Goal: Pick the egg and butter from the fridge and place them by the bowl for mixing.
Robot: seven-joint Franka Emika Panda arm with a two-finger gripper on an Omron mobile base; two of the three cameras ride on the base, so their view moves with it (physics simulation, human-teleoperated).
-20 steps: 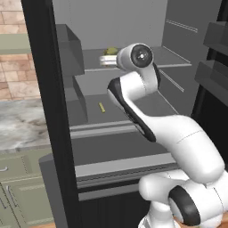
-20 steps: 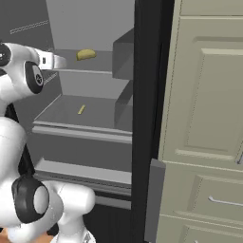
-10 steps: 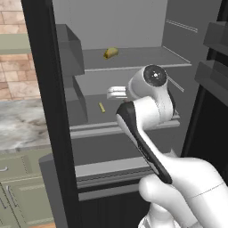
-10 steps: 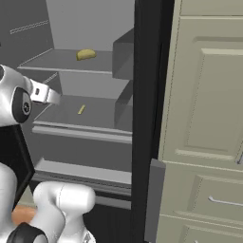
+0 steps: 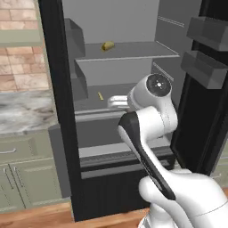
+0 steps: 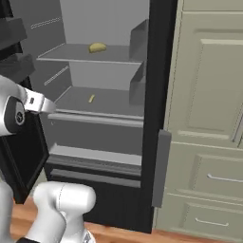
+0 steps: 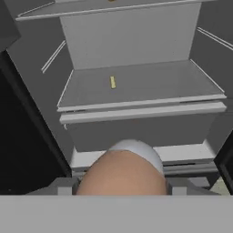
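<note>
The brownish-tan egg point(image 7: 122, 175) sits large at the bottom of the hand view, clamped between the two light grey fingers of my gripper point(image 7: 121, 187), which is shut on it. In the base views my gripper point(image 5: 115, 102) point(image 6: 46, 105) hovers just in front of the open fridge point(image 5: 57, 111) point(image 6: 153, 95) at the height of its middle shelf. The butter point(image 5: 100, 95) point(image 6: 91, 98) point(image 7: 113, 82), a thin pale-yellow stick, lies on that middle shelf, well beyond the egg. The bowl is out of view.
A yellow-green folded food item point(image 5: 107, 45) point(image 6: 97, 47) lies on the upper shelf. Door bins point(image 5: 205, 67) hang on the open door at the right. A marble counter point(image 5: 24, 111) over green drawers stands left of the fridge, and pale cabinets point(image 6: 209, 118) stand right of it.
The arm has dropped from the upper shelf to the middle shelf's height and drawn back toward the fridge's front, with the jaws holding the same width.
</note>
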